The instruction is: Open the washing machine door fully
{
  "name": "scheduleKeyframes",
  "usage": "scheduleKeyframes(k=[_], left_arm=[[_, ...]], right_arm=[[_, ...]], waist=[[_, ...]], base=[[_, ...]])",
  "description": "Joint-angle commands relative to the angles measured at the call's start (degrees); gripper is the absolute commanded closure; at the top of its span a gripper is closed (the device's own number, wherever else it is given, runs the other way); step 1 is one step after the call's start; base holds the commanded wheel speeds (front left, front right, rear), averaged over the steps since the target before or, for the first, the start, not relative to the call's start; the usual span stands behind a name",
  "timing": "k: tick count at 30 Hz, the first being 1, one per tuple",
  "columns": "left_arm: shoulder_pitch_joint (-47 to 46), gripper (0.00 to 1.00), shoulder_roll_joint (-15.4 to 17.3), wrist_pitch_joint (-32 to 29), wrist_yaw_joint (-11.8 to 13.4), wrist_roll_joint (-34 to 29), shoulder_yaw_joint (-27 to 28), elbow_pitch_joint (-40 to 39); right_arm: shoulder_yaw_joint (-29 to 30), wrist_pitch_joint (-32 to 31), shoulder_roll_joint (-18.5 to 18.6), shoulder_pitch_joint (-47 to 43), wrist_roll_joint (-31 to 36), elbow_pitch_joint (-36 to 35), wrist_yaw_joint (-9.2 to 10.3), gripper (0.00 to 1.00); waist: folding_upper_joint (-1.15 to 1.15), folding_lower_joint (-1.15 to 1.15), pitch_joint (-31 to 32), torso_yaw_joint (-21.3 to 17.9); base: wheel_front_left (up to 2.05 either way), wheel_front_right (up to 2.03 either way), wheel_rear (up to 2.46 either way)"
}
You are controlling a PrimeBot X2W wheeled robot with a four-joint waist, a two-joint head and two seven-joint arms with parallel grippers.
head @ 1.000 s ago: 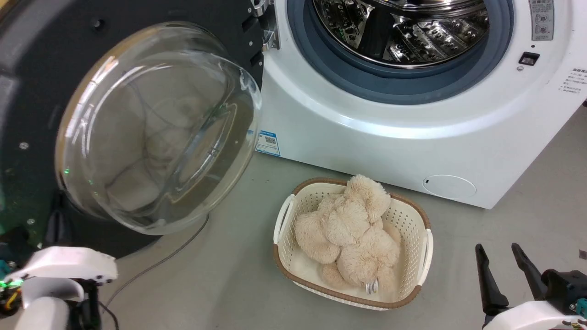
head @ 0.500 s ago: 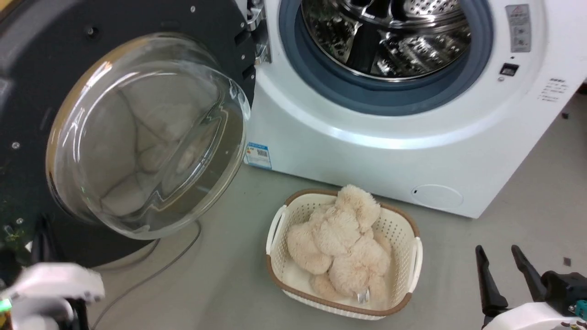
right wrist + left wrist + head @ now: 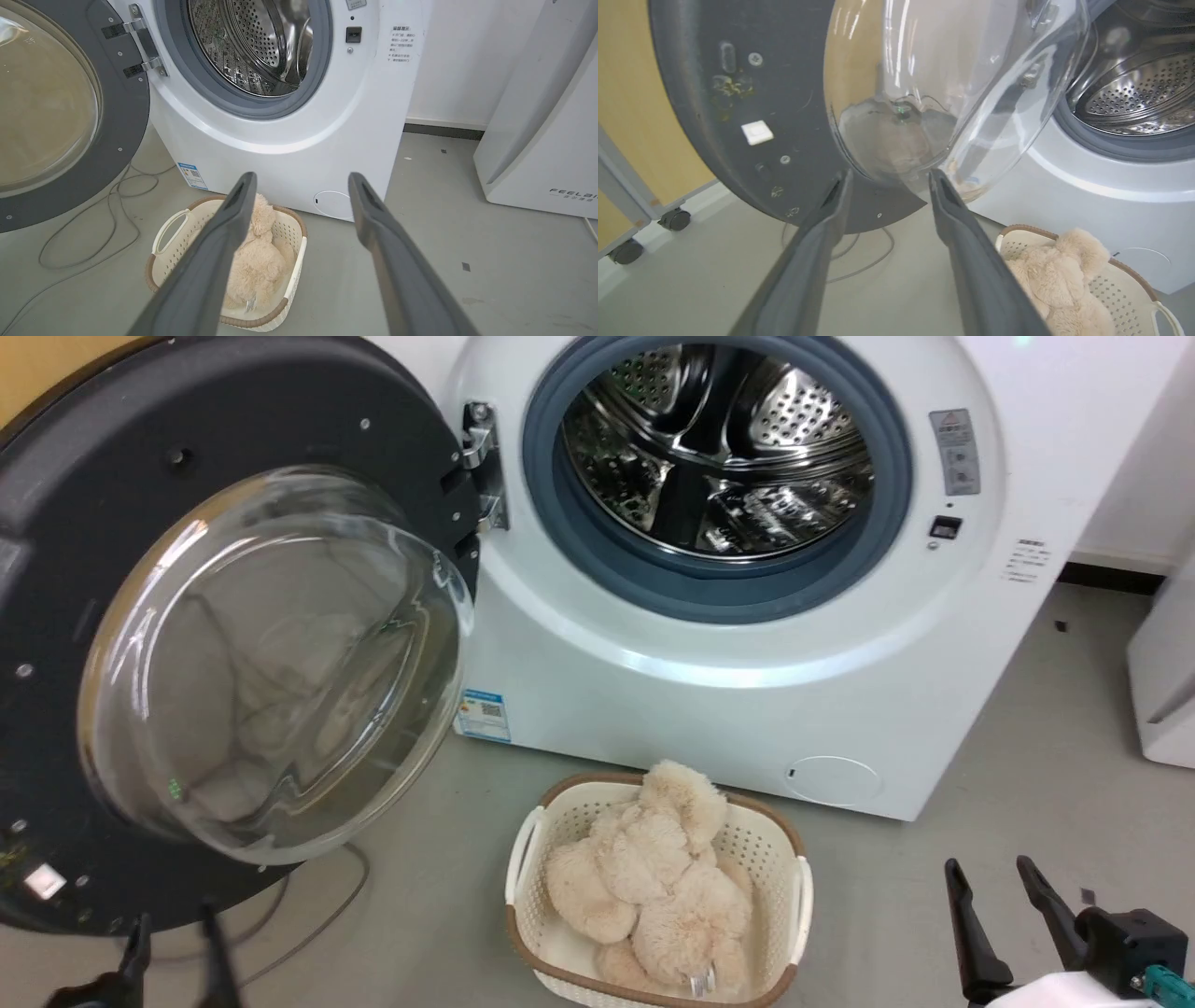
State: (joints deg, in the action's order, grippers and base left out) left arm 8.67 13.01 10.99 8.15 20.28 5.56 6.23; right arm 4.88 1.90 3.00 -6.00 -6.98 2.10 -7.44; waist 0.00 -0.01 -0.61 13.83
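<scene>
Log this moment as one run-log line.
washing machine door: wide open | left pincer: open, by door's lower rim | right pincer: open, empty

The washing machine door (image 3: 233, 653) stands swung out to the left of the washing machine (image 3: 747, 709), hinged beside the drum (image 3: 719, 457) opening. On the floor before the machine sits a basket (image 3: 519, 859), with a plush toy (image 3: 653, 887) in it. A cable (image 3: 350, 901) lies under the door and seems to run behind it. Another appliance (image 3: 1167, 681) stands to the right of the machine.

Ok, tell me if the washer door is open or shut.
Open: the washing machine door stands wide to the left, steel drum exposed.
</scene>
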Motion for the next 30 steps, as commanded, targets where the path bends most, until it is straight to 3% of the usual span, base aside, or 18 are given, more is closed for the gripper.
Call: scheduleKeyframes(k=[1, 10, 21, 30], left_arm=[[0.6, 0.00, -0.1, -0.3, 0.3, -0.5, -0.6, -1.0], [1.3, 0.00, -1.6, -2.5, 0.8, -4.2, -6.8, -8.8], [-5.6, 0.00, -1.6, -3.3, -2.3, -7.3, -13.6, -6.3], [-7.0, 0.00, -1.7, -3.4, -3.0, -6.7, -14.7, -3.9]], right_arm=[[-0.1, 0.3, -0.1, -0.6, 0.6, -0.1, -0.05, 0.00], [-1.0, 0.4, -0.1, -0.3, 2.2, -2.7, -0.05, 0.00], [-2.0, -0.4, -0.1, -0.7, 3.9, -7.2, -0.05, 0.00], [-2.1, -0.7, -0.1, -1.9, 3.9, -8.0, -0.05, 0.00]], waist=[[0.00, 0.01, 0.2, -0.5], [0.00, 0.01, 0.1, -4.7], [0.00, 0.01, 0.6, -9.8], [0.00, 0.01, 1.0, -11.8]], base=[[0.00, 0.00, 0.00], [0.00, 0.00, 0.00], [0.00, 0.00, 0.00], [0.00, 0.00, 0.00]])
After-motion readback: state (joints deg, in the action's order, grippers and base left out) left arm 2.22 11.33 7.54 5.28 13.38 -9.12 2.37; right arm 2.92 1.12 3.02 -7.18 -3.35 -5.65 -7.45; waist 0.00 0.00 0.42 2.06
